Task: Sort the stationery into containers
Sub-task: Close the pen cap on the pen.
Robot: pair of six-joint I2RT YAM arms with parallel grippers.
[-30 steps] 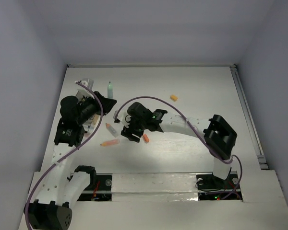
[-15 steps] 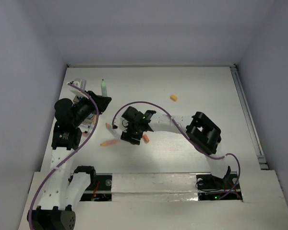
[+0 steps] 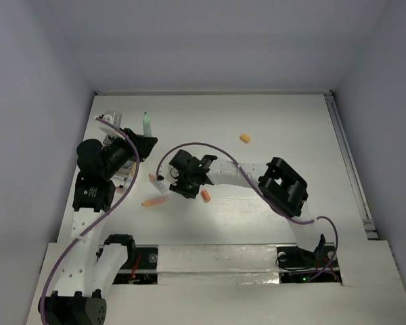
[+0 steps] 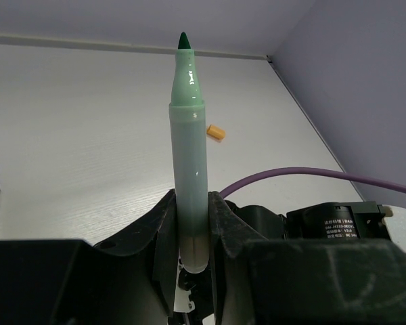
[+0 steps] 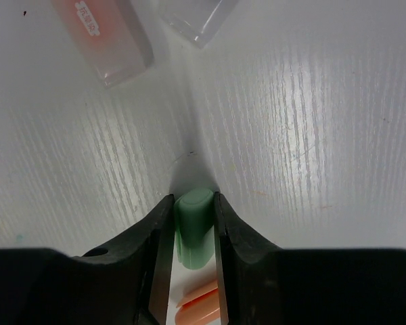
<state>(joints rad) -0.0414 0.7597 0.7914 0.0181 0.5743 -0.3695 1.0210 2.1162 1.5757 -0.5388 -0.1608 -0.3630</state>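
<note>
My left gripper (image 4: pixel 191 203) is shut on an uncapped green marker (image 4: pixel 188 128), which stands up out of the jaws, tip upward. From above, the marker (image 3: pixel 147 124) sticks out past this gripper (image 3: pixel 143 138) at the table's back left. My right gripper (image 5: pixel 193 203) is shut on a small green cap (image 5: pixel 193 227) at the table surface, left of centre (image 3: pixel 172 187). A greyish container (image 3: pixel 108 120) shows partly behind the left arm.
A pink item in a clear sleeve (image 5: pixel 105 37) and a clear piece (image 5: pixel 196 20) lie just ahead of the right gripper. An orange piece (image 3: pixel 205 196) lies beside it. An orange marker (image 3: pixel 154 201) lies nearer the front. A small orange cap (image 3: pixel 245 138) sits at the back centre.
The right gripper has moved a little left and closed its jaws on the green cap. The left arm lifted the green marker toward the back left, then held still.
</note>
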